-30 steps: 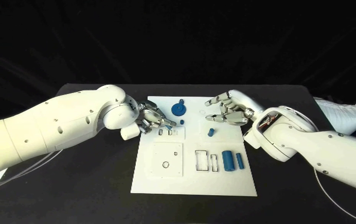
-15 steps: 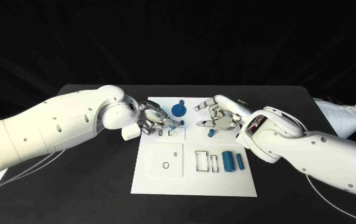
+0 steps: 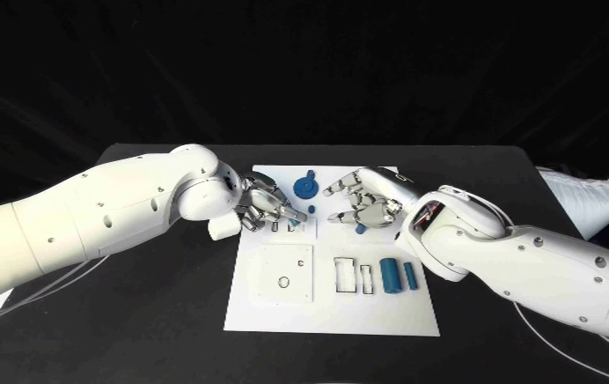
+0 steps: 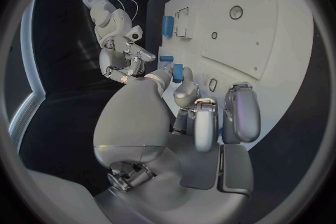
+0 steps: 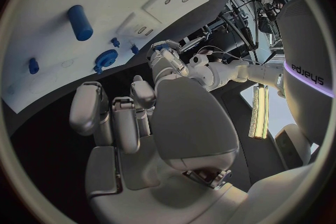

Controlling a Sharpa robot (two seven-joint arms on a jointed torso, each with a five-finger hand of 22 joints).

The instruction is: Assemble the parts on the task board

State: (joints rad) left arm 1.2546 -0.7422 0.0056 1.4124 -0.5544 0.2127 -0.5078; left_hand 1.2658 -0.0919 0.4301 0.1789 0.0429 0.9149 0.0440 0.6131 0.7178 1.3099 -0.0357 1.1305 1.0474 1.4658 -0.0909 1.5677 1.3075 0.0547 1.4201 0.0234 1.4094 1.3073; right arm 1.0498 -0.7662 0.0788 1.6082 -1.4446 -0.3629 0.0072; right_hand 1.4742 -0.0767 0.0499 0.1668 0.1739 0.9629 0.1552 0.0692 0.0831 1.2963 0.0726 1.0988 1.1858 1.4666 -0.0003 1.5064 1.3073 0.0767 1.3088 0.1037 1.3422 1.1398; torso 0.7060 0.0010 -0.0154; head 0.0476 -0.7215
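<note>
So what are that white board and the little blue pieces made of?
The board looks like matte white plastic or painted sheet: flat, even, with crisp cut-outs. The blue pieces, like the cylinder and the gear, look like matte plastic, perhaps printed: uniform colour, no shine.

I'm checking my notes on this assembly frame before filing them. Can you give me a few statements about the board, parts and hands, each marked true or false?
1. The task board is a white plate on a black table. True.
2. Two blue cylinders lie side by side near the board's right edge. True.
3. The blue gear sits at the board's near edge, closest to the robot. False: it sits near the far edge, between the two hands.
4. The right hand rests off the board on the bare table. False: it hovers over the board's upper part, by a small blue part.
5. The left hand is at the board's left edge. True.
</note>
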